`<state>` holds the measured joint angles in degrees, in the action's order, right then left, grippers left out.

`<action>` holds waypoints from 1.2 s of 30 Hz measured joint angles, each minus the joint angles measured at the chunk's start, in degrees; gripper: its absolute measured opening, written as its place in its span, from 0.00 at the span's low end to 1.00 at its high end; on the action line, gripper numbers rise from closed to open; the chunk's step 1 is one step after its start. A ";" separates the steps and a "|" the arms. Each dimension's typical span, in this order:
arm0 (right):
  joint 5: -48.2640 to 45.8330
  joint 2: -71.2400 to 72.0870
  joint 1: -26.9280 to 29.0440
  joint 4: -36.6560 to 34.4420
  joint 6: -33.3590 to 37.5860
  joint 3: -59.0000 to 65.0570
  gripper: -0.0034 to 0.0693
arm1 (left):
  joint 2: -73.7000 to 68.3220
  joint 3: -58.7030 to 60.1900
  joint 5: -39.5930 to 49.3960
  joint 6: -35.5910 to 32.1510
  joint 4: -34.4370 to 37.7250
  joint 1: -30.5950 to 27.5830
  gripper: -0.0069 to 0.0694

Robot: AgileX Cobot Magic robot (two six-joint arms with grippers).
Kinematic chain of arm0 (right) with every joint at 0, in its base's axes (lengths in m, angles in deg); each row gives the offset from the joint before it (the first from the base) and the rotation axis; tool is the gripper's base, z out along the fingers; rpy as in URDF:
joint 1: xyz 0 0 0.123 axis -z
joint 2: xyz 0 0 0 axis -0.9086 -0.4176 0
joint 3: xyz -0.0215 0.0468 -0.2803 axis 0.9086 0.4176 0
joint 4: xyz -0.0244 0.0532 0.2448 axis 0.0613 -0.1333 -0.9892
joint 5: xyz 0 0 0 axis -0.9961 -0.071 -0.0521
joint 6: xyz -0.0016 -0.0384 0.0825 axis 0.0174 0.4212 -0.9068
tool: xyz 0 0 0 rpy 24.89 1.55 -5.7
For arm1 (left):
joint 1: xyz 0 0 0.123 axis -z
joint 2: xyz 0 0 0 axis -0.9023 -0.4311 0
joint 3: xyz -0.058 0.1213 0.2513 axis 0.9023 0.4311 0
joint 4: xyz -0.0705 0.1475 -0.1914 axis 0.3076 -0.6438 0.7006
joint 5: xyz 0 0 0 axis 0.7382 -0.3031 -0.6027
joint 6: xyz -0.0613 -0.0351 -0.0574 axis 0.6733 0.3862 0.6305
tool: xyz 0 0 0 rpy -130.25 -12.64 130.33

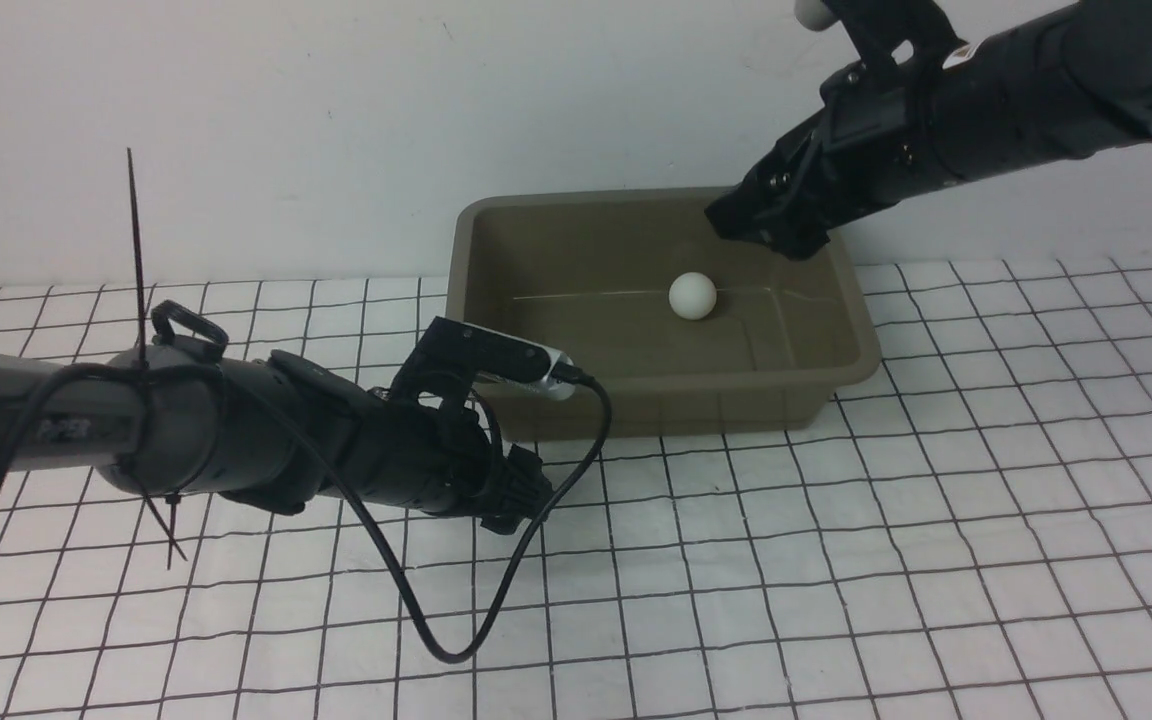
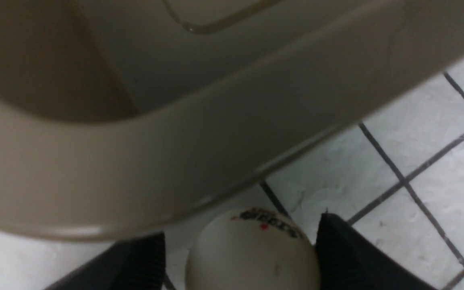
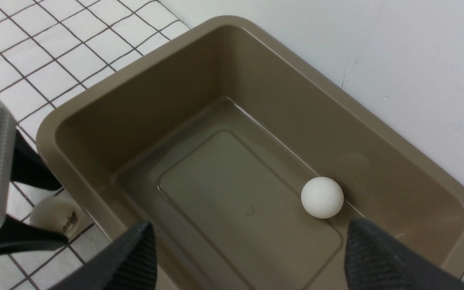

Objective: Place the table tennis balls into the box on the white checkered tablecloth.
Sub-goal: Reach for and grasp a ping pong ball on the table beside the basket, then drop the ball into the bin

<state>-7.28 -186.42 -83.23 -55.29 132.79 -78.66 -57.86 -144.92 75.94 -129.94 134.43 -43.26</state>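
One table tennis ball (image 1: 692, 296) lies inside the olive-grey box (image 1: 636, 197), toward its far right; the right wrist view shows that ball (image 3: 322, 197) on the box (image 3: 135, 64) floor. My right gripper (image 1: 771, 225) hangs open and empty over the box's far right corner. A second ball (image 2: 252, 253), with dark print on it, rests on the white checkered tablecloth (image 1: 836, 550) against the box's (image 2: 135, 169) front left outer wall. My left gripper (image 2: 242, 231) straddles it, open: one finger (image 2: 336, 249) touches the ball, the other stands slightly off. In the right wrist view this ball (image 3: 54, 215) sits between those fingers.
A white wall rises right behind the box. A black cable (image 1: 496, 600) loops from my left wrist down onto the cloth. A thin black tie (image 1: 136, 230) sticks up from the left arm. Checkered cloth stretches in front of and to the right of the box.
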 joint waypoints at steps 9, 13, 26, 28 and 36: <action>-0.11 0.00 0.00 0.00 0.00 0.00 0.83 | -0.55 -0.07 0.83 -0.12 1.47 0.00 0.54; -0.11 0.00 0.00 0.00 0.00 0.00 0.83 | 0.12 -0.07 2.48 -0.82 1.47 0.00 0.54; -0.13 0.00 0.00 0.00 0.14 0.00 0.83 | 10.53 -5.57 9.30 -11.61 1.53 -0.54 0.54; -0.13 0.00 0.00 0.00 0.14 0.00 0.83 | 8.40 -8.08 8.52 -16.13 1.97 -0.54 0.54; 2.47 1.31 0.00 2.27 0.14 0.00 0.83 | -1.40 -16.51 7.57 -25.16 8.30 -0.54 0.67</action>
<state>-4.82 -185.11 -83.23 -53.02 132.93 -78.66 -59.26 -161.43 83.51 -155.10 142.73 -43.80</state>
